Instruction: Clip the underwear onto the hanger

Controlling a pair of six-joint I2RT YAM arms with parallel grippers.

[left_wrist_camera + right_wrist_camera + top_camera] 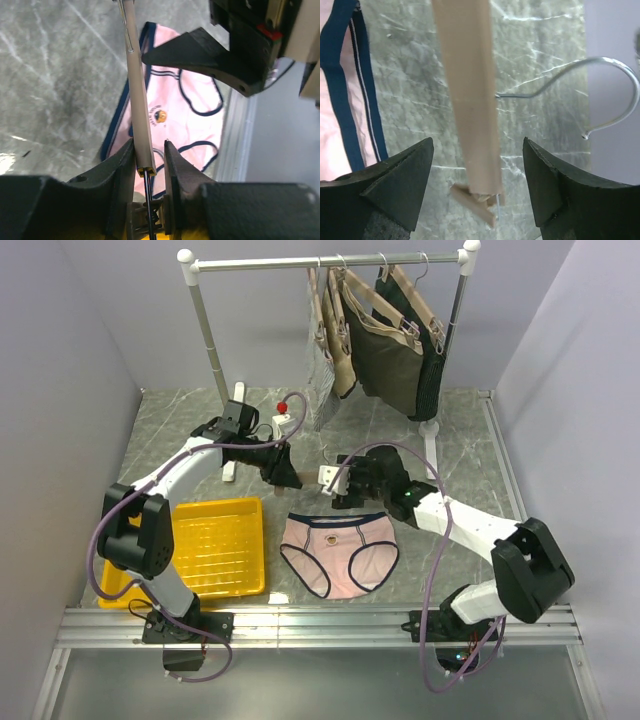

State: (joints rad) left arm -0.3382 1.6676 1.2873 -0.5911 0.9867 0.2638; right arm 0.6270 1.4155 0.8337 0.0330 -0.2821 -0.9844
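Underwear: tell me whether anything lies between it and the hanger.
Nothing visible does. The hanger hangs above the underwear, gripped at one end by the left gripper. The right gripper has its jaws open around the other end, not touching the bar.

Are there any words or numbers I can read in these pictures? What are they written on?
No text here can be read.
What looks like tiny curved lettering above the round mark on the underwear: too small and blurred to read.
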